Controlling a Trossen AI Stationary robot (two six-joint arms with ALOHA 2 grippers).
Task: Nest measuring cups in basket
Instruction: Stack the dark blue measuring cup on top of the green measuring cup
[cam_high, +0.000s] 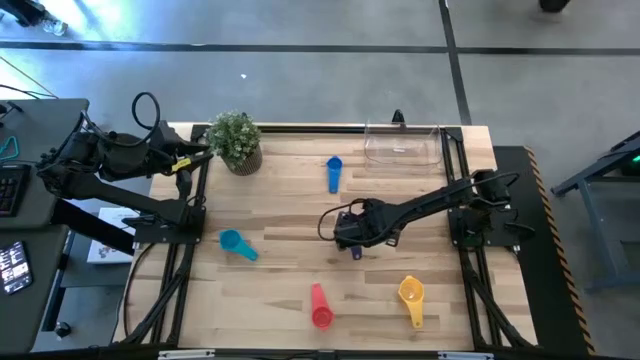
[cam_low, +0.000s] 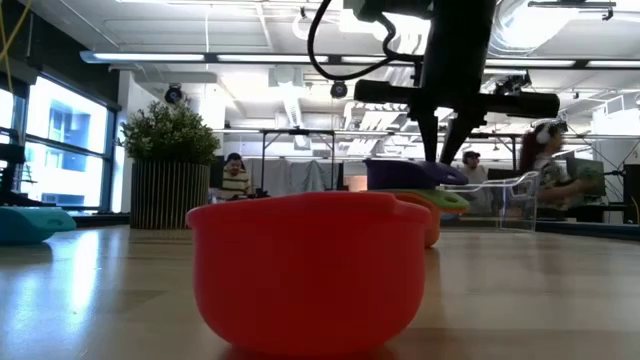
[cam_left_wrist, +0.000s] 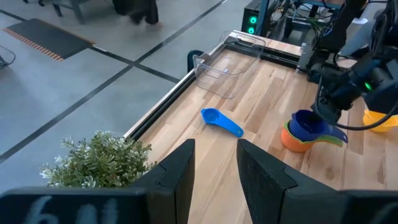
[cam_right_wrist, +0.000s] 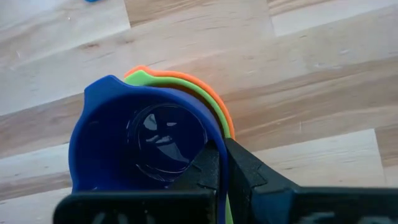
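A dark blue cup (cam_right_wrist: 146, 146) is nested in a green cup (cam_right_wrist: 186, 86) and an orange cup (cam_right_wrist: 214, 93), well before the clear basket (cam_high: 403, 145). Its rim is pinched by the right gripper (cam_right_wrist: 222, 163), nearly closed. The left gripper (cam_left_wrist: 214, 163) is slightly parted, holding nothing, beside the plant (cam_high: 236, 140).

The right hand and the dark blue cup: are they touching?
Touching. In the right wrist view, the right hand has its fingers closed on the dark blue cup's rim.
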